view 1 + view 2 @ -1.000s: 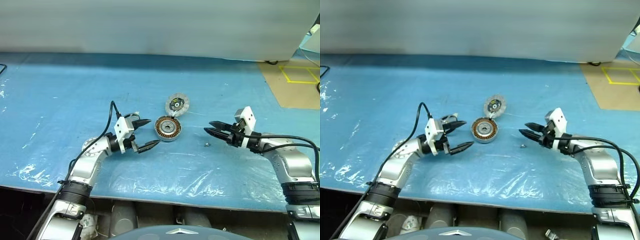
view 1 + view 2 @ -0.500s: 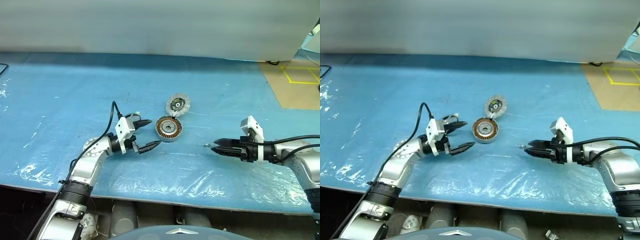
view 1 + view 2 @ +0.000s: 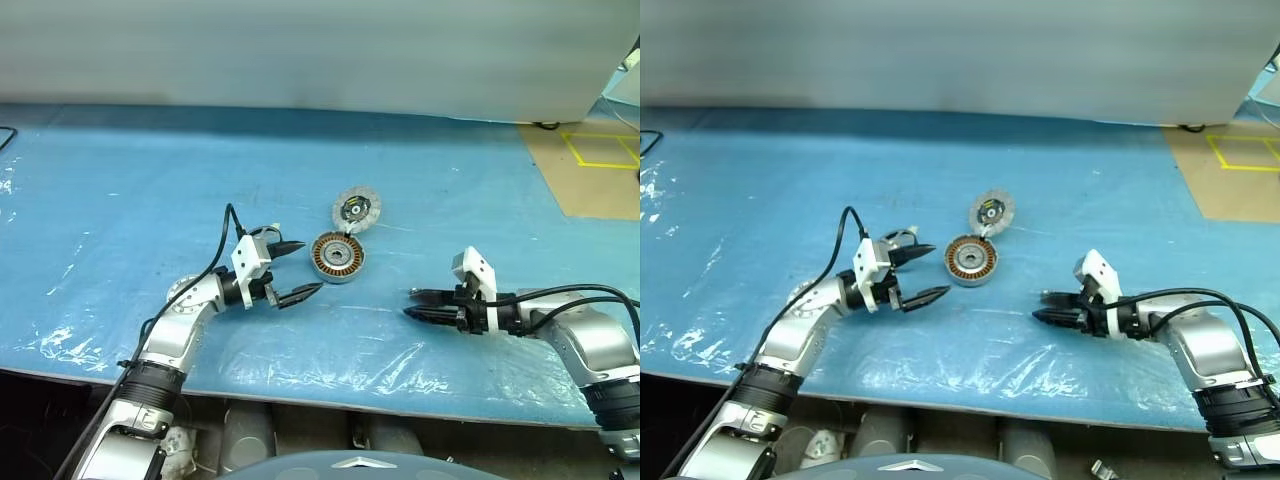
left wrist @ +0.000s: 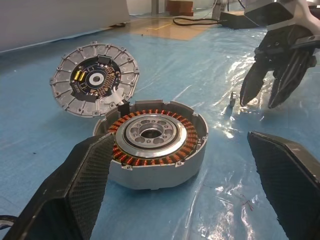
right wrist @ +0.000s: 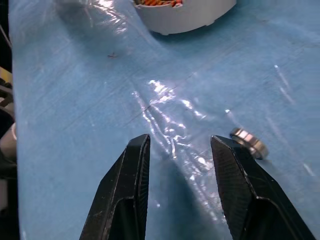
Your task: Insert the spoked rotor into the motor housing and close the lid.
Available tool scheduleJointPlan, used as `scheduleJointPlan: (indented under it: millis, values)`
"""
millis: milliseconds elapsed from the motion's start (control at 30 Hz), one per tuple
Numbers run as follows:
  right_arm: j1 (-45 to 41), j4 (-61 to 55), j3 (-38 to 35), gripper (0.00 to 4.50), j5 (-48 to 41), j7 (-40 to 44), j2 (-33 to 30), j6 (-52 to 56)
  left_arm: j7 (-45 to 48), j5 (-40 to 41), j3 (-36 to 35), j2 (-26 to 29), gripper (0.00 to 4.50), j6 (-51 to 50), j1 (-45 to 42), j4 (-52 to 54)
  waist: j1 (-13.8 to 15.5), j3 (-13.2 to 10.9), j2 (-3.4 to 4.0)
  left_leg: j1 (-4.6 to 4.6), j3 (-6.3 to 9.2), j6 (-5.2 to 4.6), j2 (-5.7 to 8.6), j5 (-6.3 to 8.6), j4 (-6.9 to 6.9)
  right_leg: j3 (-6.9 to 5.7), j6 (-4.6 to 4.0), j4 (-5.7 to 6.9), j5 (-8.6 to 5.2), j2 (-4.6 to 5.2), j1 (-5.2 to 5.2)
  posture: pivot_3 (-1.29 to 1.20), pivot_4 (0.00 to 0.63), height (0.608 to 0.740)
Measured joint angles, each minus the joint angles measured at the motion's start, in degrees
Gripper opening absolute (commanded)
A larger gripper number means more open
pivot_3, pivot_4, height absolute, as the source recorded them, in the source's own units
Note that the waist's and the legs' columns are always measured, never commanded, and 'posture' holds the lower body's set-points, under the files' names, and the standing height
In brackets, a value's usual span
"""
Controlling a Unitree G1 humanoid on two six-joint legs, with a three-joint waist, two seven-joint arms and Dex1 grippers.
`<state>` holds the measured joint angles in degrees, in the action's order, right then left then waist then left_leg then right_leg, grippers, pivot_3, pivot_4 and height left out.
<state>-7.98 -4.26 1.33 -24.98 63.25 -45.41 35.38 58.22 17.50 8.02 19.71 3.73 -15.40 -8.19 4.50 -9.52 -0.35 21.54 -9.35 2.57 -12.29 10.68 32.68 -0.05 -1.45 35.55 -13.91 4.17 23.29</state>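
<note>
We see the housing (image 3: 337, 257) lying flat on the blue table (image 3: 120, 190), its copper windings facing up. The lid (image 3: 356, 210) leans tilted against the housing's far rim, its dark centre showing. Our left gripper (image 3: 291, 268) sits just left of the housing with its 2 fingers spread wide and empty. Our right gripper (image 3: 414, 304) is low over the table to the housing's right, fingers partly apart around nothing, a small metal ring (image 5: 248, 142) just beside one finger.
</note>
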Motion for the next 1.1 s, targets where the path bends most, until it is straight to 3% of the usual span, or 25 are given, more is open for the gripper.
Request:
scheduleJointPlan:
  millis: [433,1100]
  values:
    - [-1.7,0.8,-2.9,1.98,-3.0,-0.7,1.3,0.4,0.0,0.0,0.0,-0.1,4.5,0.0,0.0,0.0,0.0,0.0,0.01,0.0,0.0,0.0,-0.01,0.0,0.0,0.0,0.0,0.01,0.0,0.0,0.0,0.0,0.15,0.74]
    - [-2.8,6.0,-1.0,1.98,7.0,-2.2,3.1,-15.2,-0.2,0.0,0.3,-0.1,4.5,-0.1,0.0,0.0,-0.3,0.0,0.01,0.01,0.0,-0.01,0.0,0.0,0.0,-0.01,0.0,0.01,0.0,0.0,0.0,0.0,0.15,0.74]
